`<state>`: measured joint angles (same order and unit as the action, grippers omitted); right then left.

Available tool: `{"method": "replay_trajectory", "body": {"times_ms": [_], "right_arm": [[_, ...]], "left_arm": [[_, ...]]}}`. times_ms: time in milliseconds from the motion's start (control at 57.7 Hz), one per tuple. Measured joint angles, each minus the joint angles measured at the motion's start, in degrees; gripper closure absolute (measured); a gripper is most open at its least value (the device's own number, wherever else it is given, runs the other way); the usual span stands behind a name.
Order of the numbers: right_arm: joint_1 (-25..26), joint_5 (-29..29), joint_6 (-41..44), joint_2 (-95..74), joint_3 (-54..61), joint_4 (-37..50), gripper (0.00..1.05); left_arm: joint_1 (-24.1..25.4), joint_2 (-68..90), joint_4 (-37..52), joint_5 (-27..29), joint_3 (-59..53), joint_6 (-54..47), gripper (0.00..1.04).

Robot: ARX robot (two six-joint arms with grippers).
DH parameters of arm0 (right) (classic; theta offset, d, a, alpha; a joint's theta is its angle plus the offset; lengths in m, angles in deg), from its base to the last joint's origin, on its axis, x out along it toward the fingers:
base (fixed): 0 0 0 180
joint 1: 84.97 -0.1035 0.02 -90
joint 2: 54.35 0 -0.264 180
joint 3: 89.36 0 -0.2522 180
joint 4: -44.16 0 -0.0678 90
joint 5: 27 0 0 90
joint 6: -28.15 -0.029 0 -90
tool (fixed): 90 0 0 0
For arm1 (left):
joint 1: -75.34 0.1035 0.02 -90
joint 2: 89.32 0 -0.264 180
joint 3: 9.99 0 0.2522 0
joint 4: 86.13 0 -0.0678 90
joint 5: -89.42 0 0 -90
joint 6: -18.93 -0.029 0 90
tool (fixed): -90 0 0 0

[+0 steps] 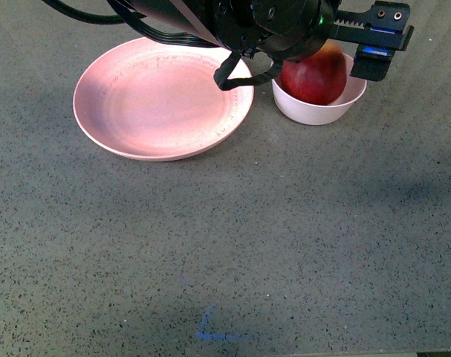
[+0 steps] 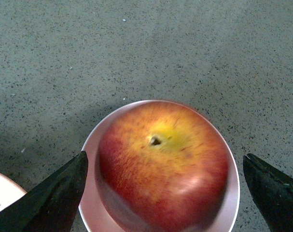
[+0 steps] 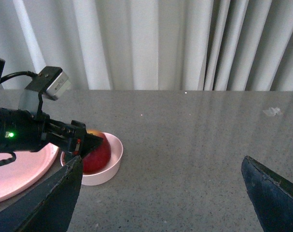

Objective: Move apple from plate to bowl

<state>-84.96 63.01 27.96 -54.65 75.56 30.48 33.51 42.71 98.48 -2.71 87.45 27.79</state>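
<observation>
The glossy dark red apple [image 1: 318, 78] sits inside the small, deep, pale pink-white bowl [image 1: 314, 113], filling most of it, with the yellow-orange patch around its stem dip turned upward. Seen from the front, the bowl stands just beside the wide, shallow, salmon-pink plate [image 1: 162, 97], at about the plate's three o'clock, and nothing lies on the plate. Both rest on the grey speckled stone tabletop [image 1: 284, 245], toward its far side. The left gripper [image 2: 164, 155] hangs directly over the bowl with its black fingers [image 2: 54, 193] spread wide, one at the apple's nine o'clock and the other at its three o'clock in the wrist picture; a sliver of gap shows on each side, so neither finger touches the fruit. The right gripper [image 3: 161, 160] is well away from the dishes, looking across the table at them, with its two dark fingers also spread far apart and holding nothing. Behind the table hangs a pale pleated curtain [image 3: 160, 43]. A small blue mark [image 1: 210, 331] shows on the tabletop at six o'clock from the plate, near the front edge.
</observation>
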Motion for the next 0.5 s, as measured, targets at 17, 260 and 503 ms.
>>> {"method": "replay_trajectory", "body": {"times_ms": [17, 260, 503], "right_arm": [[0.00, 0.00, -0.02, 0.00, 0.00, 0.00, 0.09], [0.00, 0.00, 0.00, 0.00, 0.00, 0.00, 0.09], [0.02, 0.02, 0.00, 0.00, 0.00, 0.00, 0.09]], "left_arm": [[0.02, 0.00, 0.04, 0.00, -0.02, 0.02, 0.09], [0.57, -0.59, 1.33, -0.44, -3.04, 0.55, 0.09], [3.39, -6.51, 5.18, -0.76, -10.45, 2.73, 0.09]]}}
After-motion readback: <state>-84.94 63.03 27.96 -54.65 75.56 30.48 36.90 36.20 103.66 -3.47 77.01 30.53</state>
